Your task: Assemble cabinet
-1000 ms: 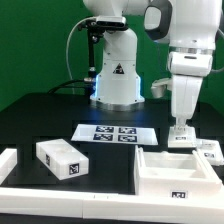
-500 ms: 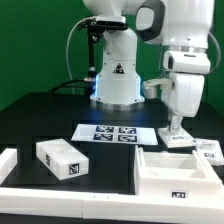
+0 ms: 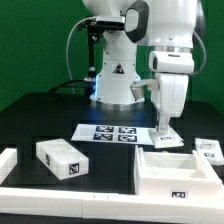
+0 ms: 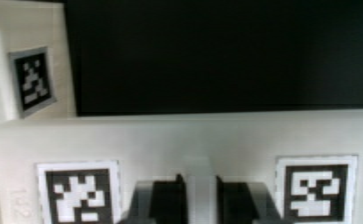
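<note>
The hand (image 3: 164, 138) hung fingers-down; whether it was released or clenched could not be told. The cabinet (image 3: 158, 180) lay on the desk (image 3: 40, 115) at the exterior view's right, the hand just beyond its rear wall. A tagged white block (image 3: 60, 158) lay well apart, at the left.

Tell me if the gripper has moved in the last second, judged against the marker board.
Yes. The gripper has slid toward the exterior view's left, now closer to the marker board and its right end.
</note>
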{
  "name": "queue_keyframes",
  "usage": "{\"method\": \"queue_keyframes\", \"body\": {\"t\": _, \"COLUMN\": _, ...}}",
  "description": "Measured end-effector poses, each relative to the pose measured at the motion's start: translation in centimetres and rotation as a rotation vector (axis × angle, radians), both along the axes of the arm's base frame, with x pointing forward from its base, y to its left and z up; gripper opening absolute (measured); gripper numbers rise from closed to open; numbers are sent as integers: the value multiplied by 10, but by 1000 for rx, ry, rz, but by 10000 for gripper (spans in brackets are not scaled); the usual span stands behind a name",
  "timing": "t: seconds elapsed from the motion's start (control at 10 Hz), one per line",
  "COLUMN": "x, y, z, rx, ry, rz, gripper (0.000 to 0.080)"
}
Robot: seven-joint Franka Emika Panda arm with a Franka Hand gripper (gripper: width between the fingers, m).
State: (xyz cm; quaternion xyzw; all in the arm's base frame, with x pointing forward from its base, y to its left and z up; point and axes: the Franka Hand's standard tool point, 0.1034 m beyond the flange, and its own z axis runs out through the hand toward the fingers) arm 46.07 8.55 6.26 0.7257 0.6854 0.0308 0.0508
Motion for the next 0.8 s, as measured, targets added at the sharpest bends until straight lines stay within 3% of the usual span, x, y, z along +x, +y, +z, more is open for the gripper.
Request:
{"method": "queue_keyframes", "body": {"t": 0.2, "x": 0, "y": 3, "z": 1, "rx": -6, "ry": 12, "rz": -19, "gripper": 67}}
{"method": "queue_keyframes", "body": {"t": 0.4, "x": -4, "y": 22, "z": 4, "rx": -85, "ry": 70, "rz": -76, "gripper": 67}}
{"method": "queue_keyframes", "body": {"t": 0.6, "x": -9, "y": 29, "z": 3, "rx": -155, "ry": 105, "rz": -118, "gripper": 67}}
{"method": "queue_keyframes", "body": {"t": 0.8, "x": -8, "y": 29, "z": 2, "rx": -167, "ry": 112, "rz": -89, "gripper": 67}}
